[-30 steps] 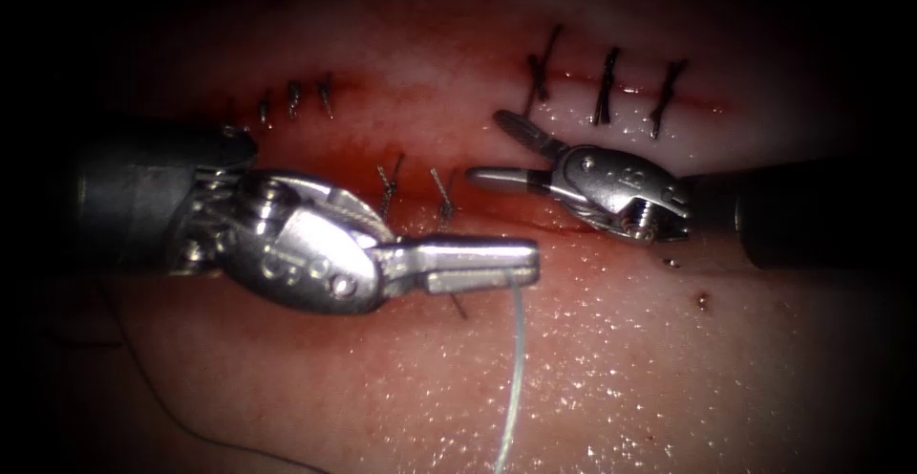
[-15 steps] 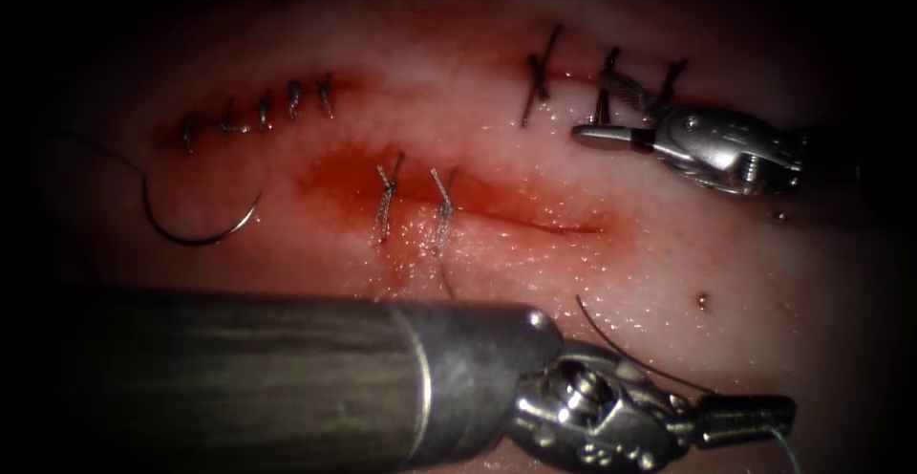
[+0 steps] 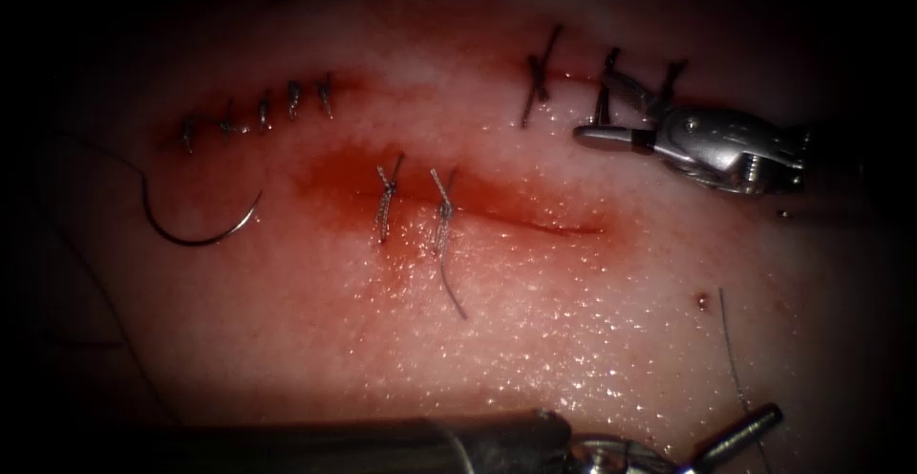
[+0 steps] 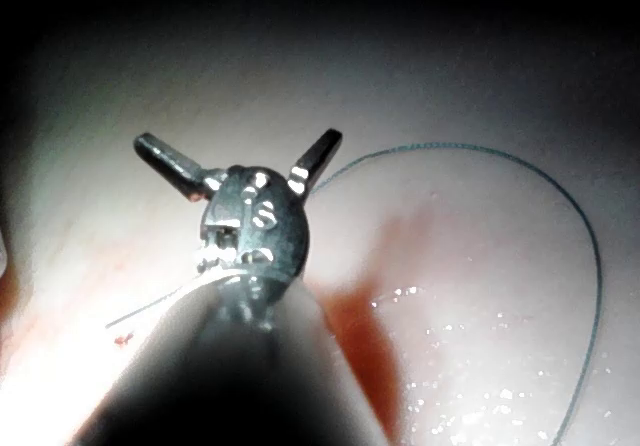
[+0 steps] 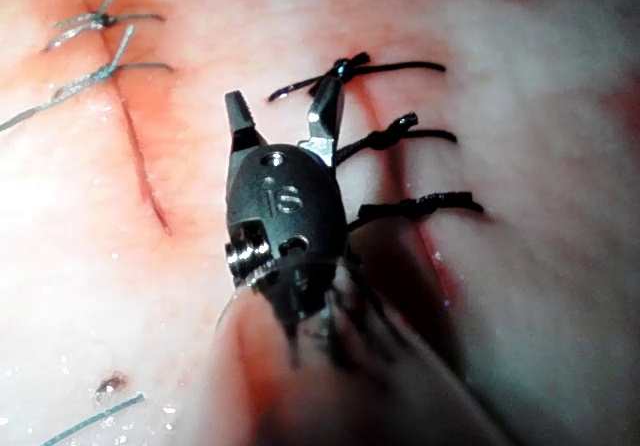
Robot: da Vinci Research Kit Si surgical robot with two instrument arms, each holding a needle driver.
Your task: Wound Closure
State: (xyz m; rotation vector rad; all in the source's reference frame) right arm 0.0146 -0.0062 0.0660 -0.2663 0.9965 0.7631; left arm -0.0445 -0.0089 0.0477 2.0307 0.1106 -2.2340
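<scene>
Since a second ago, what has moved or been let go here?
The left tool swung from beside the cut toward the endoscope view's lower edge; its jaws, shut on pale thread earlier, now stand open, empty. The right tool retreated to the dark stitches, jaws open. The curved steel needle lies free on the tissue.

Black surround — one central light

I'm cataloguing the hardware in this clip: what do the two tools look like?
Both are shiny silver metal. The right tool has two slim tapered jaws on a rounded wrist housing with screw heads, stamped "16" in its wrist view, on a dark shaft. The left tool has two short dark-grey jaws on a rounded housing and a grey shaft.
</scene>
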